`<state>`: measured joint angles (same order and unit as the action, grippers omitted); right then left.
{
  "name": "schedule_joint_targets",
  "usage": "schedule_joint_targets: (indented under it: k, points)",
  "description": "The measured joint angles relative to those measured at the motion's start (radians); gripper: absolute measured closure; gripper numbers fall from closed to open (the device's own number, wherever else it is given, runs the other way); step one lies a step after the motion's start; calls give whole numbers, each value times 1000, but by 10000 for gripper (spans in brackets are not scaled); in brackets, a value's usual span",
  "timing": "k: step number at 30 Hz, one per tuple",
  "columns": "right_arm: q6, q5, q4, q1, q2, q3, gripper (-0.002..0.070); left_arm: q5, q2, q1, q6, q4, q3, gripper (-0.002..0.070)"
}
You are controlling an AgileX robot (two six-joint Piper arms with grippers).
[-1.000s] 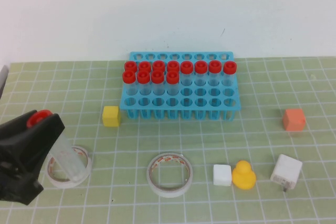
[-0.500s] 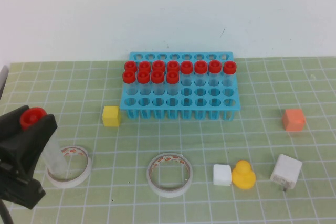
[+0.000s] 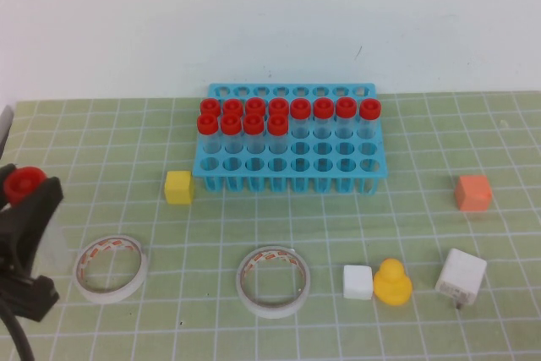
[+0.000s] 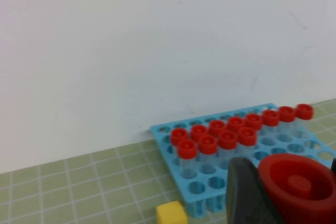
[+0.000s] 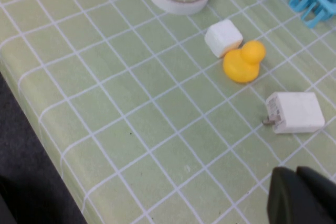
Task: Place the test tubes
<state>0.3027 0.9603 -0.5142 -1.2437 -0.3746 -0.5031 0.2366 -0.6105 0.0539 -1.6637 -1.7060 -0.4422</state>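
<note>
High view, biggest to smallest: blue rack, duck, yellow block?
blue rack
duck
yellow block (duck is nearer, so unsure)
The left gripper grips a test tube at far left; right gripper, shut, hovers by the front edge.

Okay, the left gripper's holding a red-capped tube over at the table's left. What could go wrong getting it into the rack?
1. The left gripper holds the test tube at the far left. The tape roll and yellow cube lie toward the rack, so a low carry might clip them.
2. Free holes sit right beside capped tubes; a tilted descent could knock those.
The right gripper, shut near the white charger, seems uninvolved.
</note>
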Motion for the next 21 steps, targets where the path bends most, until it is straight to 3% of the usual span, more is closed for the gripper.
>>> schedule_joint_targets:
  k: [21]
  points:
    - [2, 0, 0, 0, 0, 10, 678, -168, 0, 7, -40, -14, 27, 407]
